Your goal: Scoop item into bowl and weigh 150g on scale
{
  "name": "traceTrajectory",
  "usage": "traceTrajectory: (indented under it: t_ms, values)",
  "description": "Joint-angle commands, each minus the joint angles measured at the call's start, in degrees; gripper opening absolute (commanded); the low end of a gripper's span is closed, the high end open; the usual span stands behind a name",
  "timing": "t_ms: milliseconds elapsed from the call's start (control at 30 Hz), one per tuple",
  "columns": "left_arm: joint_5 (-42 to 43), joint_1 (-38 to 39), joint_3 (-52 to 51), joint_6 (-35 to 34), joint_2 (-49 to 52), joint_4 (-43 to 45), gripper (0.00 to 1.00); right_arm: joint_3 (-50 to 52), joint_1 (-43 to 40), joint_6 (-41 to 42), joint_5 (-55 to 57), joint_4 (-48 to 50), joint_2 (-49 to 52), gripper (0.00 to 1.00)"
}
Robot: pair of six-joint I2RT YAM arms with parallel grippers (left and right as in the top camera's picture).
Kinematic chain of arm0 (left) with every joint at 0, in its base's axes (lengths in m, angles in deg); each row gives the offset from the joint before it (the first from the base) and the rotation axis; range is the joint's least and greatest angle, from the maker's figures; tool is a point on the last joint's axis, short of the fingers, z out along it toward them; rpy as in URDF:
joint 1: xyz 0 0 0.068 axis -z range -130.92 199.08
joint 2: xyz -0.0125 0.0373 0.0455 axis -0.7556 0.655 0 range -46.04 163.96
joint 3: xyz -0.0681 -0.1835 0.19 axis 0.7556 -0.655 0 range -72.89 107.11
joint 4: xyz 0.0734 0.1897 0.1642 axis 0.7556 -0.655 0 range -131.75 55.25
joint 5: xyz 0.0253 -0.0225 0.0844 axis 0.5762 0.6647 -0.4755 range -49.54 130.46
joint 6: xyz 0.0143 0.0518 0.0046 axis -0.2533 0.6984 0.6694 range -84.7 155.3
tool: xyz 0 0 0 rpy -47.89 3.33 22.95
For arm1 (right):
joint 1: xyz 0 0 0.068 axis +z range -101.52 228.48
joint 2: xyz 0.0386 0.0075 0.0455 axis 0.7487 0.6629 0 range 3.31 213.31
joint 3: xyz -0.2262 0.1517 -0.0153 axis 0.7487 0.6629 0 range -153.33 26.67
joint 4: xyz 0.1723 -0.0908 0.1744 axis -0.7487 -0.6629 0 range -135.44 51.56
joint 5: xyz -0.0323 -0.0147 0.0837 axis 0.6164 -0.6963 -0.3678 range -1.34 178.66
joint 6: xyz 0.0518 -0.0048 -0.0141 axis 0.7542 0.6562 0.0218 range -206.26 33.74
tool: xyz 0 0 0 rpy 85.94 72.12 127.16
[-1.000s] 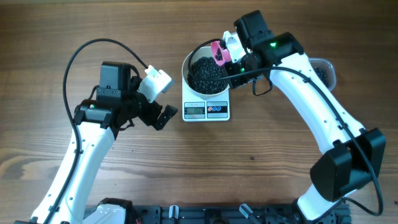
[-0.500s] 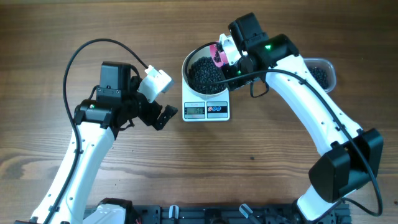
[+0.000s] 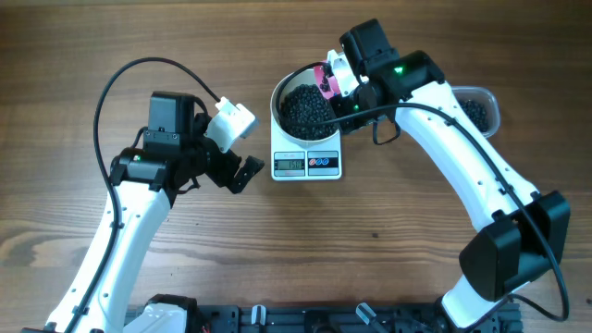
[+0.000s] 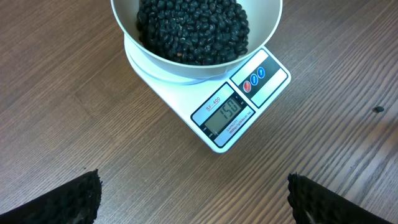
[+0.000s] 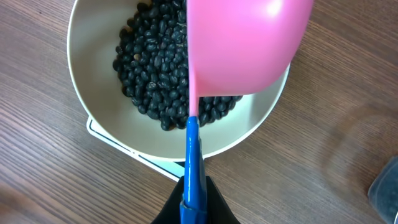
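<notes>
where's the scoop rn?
Overhead view, top centre: the pink scoop is in the right hand, over the far-right rim of the bowl of beans on the scale.

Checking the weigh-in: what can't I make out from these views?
- Right wrist: the pink plastic scoop shows its underside; whether it holds anything is hidden.
- Overhead: the clear plastic container is mostly hidden by the right arm.

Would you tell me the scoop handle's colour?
The handle is blue, clearest in the right wrist view.
</notes>
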Motion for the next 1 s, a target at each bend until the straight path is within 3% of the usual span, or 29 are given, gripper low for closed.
traceTrajectory:
  t_ms: [0, 733, 967]
  values:
    - [0.3, -0.3, -0.4, -0.2, -0.2, 0.2, 1.0, -1.1, 0.1, -0.8, 1.2, 0.1, -1.6, 0.04]
    - [0.3, -0.3, -0.3, -0.2, -0.2, 0.2, 1.0, -1.1, 1.1, -3.7, 4.1, 0.2, -1.6, 0.04]
    - [0.3, -0.3, -0.3, -0.2, -0.2, 0.2, 1.0, -1.1, -0.5, -3.4, -6.8, 1.9, -1.6, 0.04]
